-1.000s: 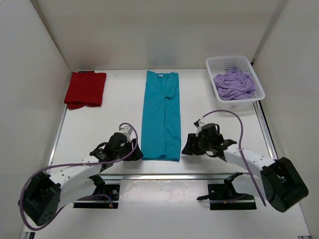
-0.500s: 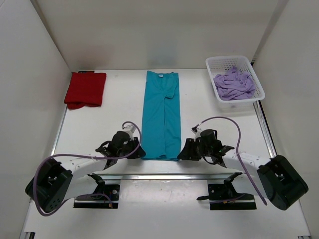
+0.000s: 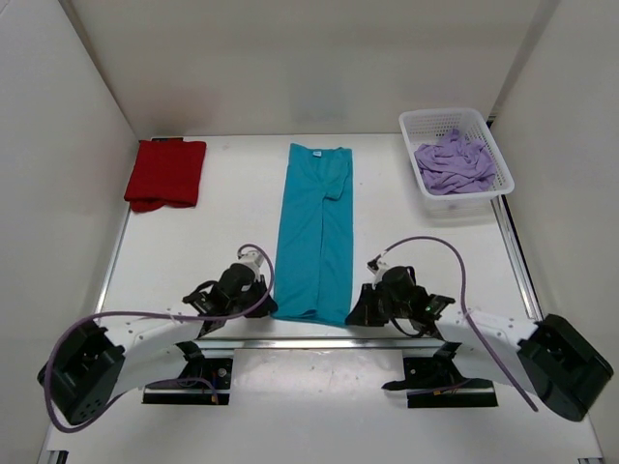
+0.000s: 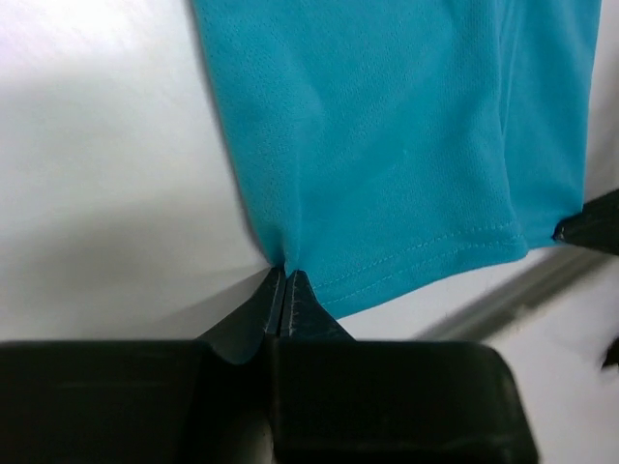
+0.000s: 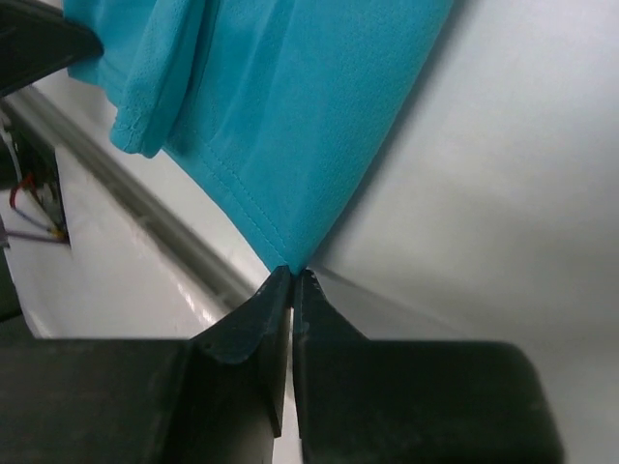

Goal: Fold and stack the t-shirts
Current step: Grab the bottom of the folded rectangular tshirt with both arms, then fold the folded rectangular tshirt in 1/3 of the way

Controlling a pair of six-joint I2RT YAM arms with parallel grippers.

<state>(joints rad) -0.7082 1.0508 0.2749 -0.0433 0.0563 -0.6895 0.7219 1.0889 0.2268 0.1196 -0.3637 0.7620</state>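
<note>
Teal t-shirt (image 3: 314,232) newly pinched at both near hem corners.
A second ago both sets of fingers stood spread beside the hem. Now the left gripper (image 4: 283,280) is pressed together on the 7 o'clock corner and the right gripper (image 5: 293,275) on the 5 o'clock corner, each with cloth nipped at its tips. The garment lies as a long strip down the middle of the table (image 3: 222,232), from 12 to 6 o'clock, and has slid a little toward 6 o'clock. With both corners secured, the near end is being dragged flat toward the near edge of the table. The red t-shirt (image 3: 165,172) sits folded at 10 o'clock. The lavender t-shirt (image 3: 453,162) is crumpled in the basket (image 3: 503,159) at 2 o'clock.
</note>
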